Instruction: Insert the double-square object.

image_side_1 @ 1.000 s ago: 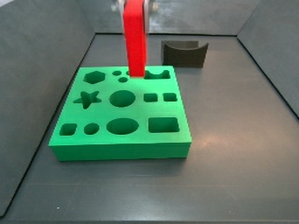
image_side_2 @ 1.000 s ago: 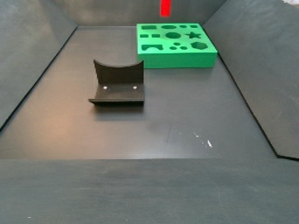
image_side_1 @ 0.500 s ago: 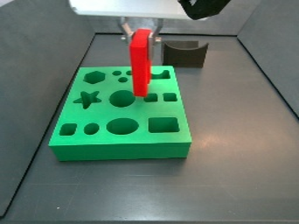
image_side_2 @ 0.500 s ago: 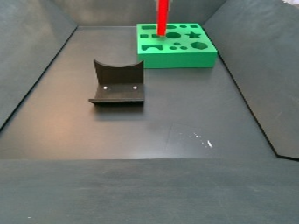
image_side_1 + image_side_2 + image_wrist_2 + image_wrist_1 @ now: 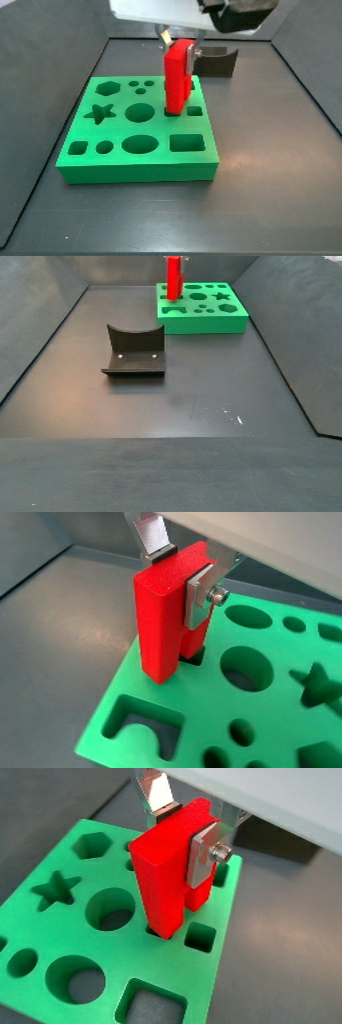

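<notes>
The double-square object [image 5: 175, 78], a bright red stepped bar, hangs upright with its lower end above a hole in the green block [image 5: 107, 150]. It shows in both wrist views [image 5: 167, 873] [image 5: 170, 612] and in a side view [image 5: 173, 276]. My gripper [image 5: 183, 830] is shut on the bar's upper end; a silver finger plate [image 5: 203, 850] presses one side, the other finger [image 5: 154, 537] the far side. In a wrist view the bar's lower tip hangs above a small hole. The green block also shows at the far end of the floor [image 5: 221, 318].
A dark grey curved block [image 5: 211, 60] stands behind the green block, and shows mid-floor in a side view [image 5: 134, 351]. The green block has several shaped holes: star [image 5: 100, 113], circles, squares. Grey walls bound the floor.
The gripper has come down and moved a little to the right with the red bar; the bar's lower end is now above a hole in the green block.
</notes>
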